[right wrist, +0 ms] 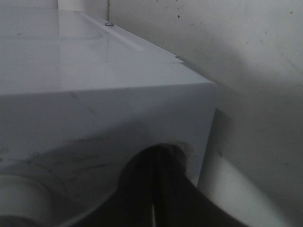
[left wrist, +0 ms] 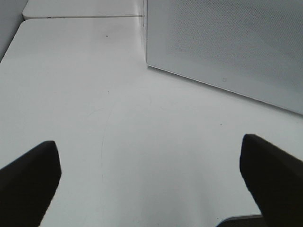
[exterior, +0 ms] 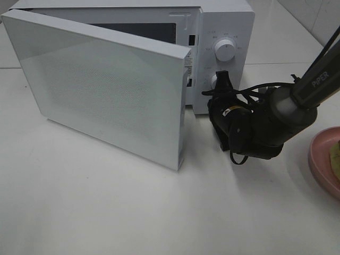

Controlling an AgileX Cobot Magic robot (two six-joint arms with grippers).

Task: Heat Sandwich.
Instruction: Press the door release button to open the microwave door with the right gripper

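table (exterior: 133, 212): white and bare in the foreground of the high view; the wrist view of the left arm shows the same pale surface.
left gripper (left wrist: 149, 142): low over the table, its two dark fingers (left wrist: 33, 175) spread wide with nothing between them; it looks toward the outer face of the door and is out of the high view.
plate (exterior: 320, 159): round and pink, at the right edge of the high view, cut off by the frame, well apart from the microwave.
sandwich (exterior: 336, 155): on the plate; only a sliver of pale yellow-green shows at the frame's edge, the rest is out of view.
right arm (exterior: 287, 106): dark, reaching in from the right, between the plate and the microwave.
right gripper (exterior: 221, 81): fingers pressed together on nothing, tips up at the control panel just beside the lower knob; in its own wrist view the closed fingers (right wrist: 154, 189) sit right at the white front face, and whether they touch it cannot be told.
door (exterior: 106, 90): white, hinged on the left and swung partly outward, its free edge toward the right arm.
microwave (exterior: 228, 21): white, at the back of the table, dark cavity showing behind the door.
upper knob (exterior: 225, 51): white, above the lower knob (exterior: 214, 81), which the gripper partly hides.
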